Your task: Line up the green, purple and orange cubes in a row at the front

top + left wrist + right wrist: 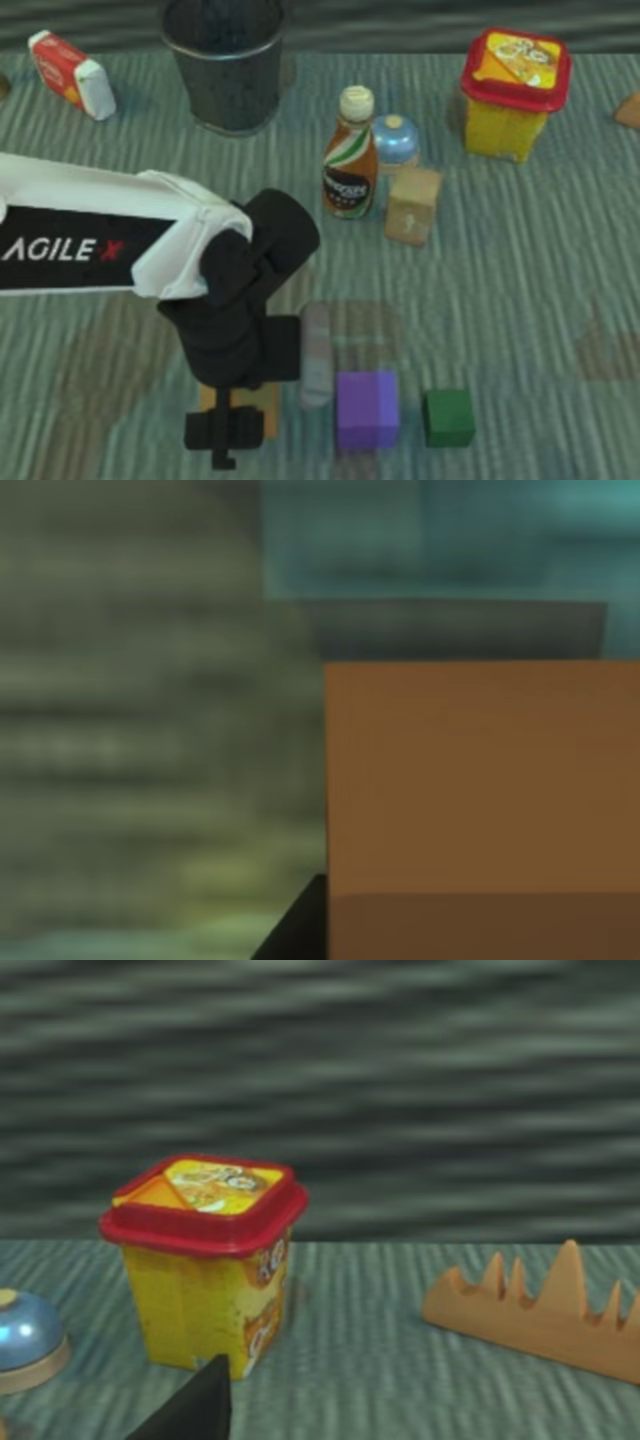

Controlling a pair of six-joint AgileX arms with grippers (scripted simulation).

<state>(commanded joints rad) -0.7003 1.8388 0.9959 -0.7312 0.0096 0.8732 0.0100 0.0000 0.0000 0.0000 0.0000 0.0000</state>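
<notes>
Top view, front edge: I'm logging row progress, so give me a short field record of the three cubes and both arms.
green cube: front, right end of row
purple cube: front, just left of green, a gap between
orange cube: front left, mostly hidden under the gripper
left gripper: over the orange cube; the cube fills its wrist view
right arm: not in top view; its wrist camera faces the yellow tub

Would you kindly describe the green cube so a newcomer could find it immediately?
Look along the table's front edge, right of the left gripper. The green cube sits rightmost, beside the purple cube; it is smaller and dark green.
</notes>
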